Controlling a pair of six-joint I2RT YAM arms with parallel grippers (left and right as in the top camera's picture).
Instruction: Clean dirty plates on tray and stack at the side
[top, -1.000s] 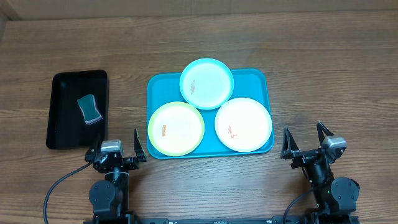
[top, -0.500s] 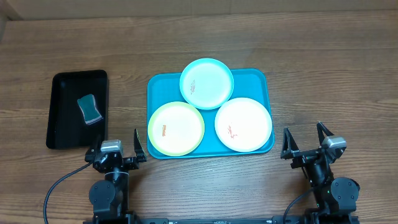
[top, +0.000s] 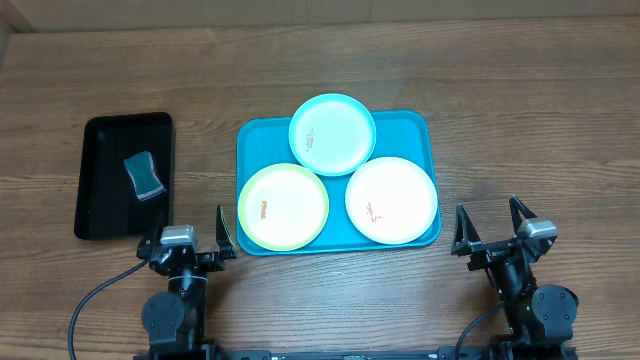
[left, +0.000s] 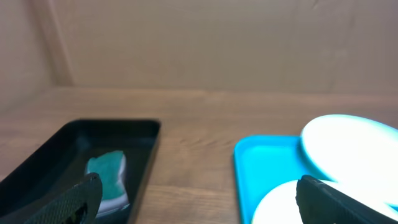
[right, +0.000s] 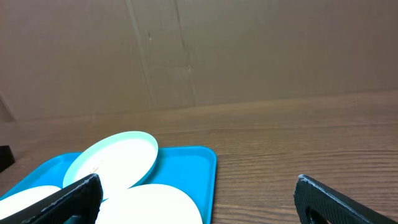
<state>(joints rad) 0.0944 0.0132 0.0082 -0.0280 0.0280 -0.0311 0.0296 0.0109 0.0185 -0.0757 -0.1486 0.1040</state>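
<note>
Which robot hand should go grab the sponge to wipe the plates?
Probably the left hand. It sits open right beside the black tray holding the teal sponge. The right hand, also open, is on the other side of the turquoise tray, a much longer reach.

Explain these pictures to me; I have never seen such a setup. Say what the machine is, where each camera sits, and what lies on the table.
These are two robot arms at a wooden table. One picture looks down from above; the other two come from a camera on each wrist, its dark fingertips at the bottom corners. The left gripper and right gripper are both open and hold nothing. On a turquoise tray lie a light blue plate, a yellow-green plate and a white plate, each with an orange-red smear. A black tray holds a sponge.
</note>
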